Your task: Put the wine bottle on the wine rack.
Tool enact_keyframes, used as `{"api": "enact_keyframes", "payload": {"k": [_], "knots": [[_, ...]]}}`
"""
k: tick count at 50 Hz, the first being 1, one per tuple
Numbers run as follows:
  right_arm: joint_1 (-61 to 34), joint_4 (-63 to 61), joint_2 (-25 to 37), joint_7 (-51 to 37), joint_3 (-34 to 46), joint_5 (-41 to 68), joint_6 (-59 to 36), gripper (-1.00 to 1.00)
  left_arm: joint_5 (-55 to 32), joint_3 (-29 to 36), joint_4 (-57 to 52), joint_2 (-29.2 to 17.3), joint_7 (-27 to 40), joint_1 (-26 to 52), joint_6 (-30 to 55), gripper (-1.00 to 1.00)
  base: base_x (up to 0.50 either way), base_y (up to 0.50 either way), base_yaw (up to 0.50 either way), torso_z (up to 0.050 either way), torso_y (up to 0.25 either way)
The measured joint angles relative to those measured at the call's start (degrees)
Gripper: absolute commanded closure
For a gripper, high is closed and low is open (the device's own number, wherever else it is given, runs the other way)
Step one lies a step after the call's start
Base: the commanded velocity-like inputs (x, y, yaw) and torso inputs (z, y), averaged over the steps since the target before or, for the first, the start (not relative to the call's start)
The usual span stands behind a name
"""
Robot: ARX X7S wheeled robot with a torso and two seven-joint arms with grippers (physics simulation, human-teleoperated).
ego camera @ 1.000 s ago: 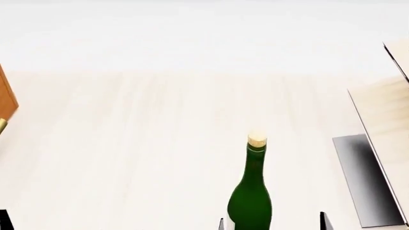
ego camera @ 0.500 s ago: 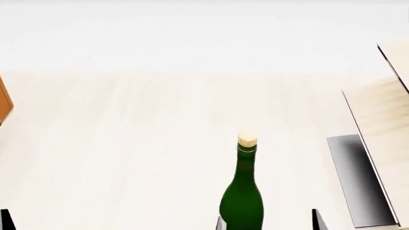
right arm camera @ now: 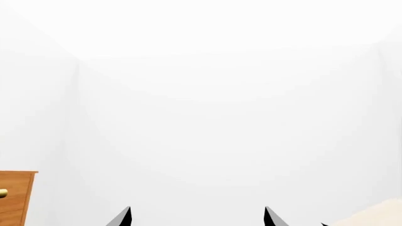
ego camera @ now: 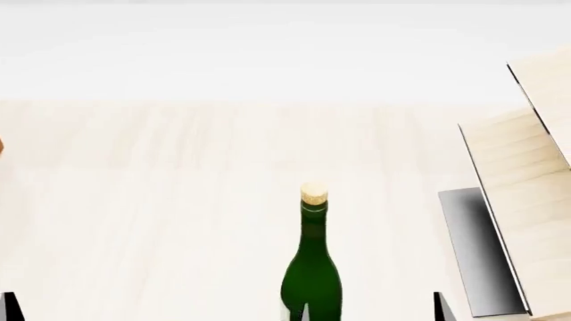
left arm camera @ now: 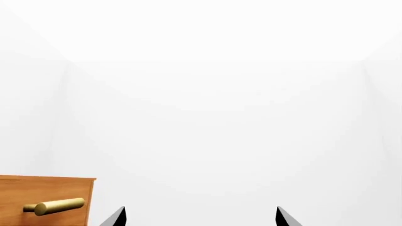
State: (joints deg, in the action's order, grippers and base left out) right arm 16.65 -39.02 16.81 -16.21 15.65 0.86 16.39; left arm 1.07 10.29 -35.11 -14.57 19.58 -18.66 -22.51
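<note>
The left pincer (left arm camera: 199, 217) hangs agape, empty. The wine bottle (ego camera: 311, 267) stands upright on the table (ego camera: 178, 200), beside the spread right pincer's (ego camera: 370, 309) inner tip; a nudge could topple it. The wine rack (ego camera: 526, 200) waits beyond, rightward.

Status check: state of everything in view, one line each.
wine bottle: upright on the table, cork in, not gripped.
wine rack: at the right edge, no bottle on the boards that show.
cabinet: the drawer front with its brass handle looks shut.
left gripper: open, nothing between its fingertips.
right gripper: open, nothing between its fingertips.
</note>
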Motion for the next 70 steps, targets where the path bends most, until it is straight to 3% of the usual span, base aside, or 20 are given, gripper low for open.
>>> {"api": "enact_keyframes", "payload": {"k": [70], "knots": [[-0.7,0.2,1.4,-1.9,1.0,0.2,0.0,-1.00,0.4,1.8,-0.4,-1.7,1.9,0.3,0.7,-1.00,0.00,-0.09,0.00,0.000,0.000]]}}
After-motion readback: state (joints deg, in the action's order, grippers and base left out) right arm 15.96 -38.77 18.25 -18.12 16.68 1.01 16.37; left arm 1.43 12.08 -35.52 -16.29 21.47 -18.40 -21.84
